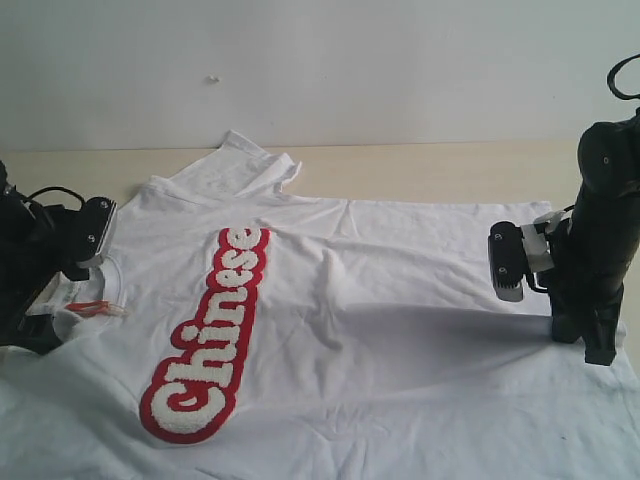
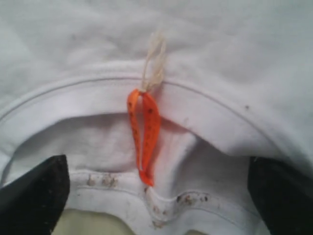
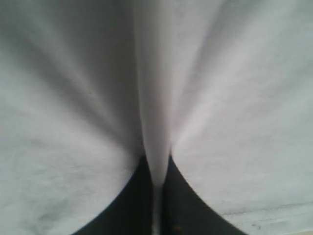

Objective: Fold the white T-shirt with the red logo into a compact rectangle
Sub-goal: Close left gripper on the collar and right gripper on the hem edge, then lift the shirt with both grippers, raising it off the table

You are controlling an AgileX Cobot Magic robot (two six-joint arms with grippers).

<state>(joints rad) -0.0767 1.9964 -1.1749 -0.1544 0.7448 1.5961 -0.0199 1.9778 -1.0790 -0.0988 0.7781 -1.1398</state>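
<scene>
Left gripper (image 2: 156, 196) sat at the collar, jaws wide apart on either side of the orange neck tag (image 2: 144, 137). White T-shirt (image 1: 380, 340) lay spread on the bench (image 1: 420, 170), red logo (image 1: 210, 335) face up, left of centre. Right gripper (image 3: 156, 196) was clamped on a pinched ridge of shirt fabric near the right edge.

One white T-shirt (image 1: 400, 330), one red logo (image 1: 205, 335), one tag (image 2: 152, 127); seemingly two claws, left claw (image 2: 156, 196), right claw (image 3: 157, 200)
</scene>
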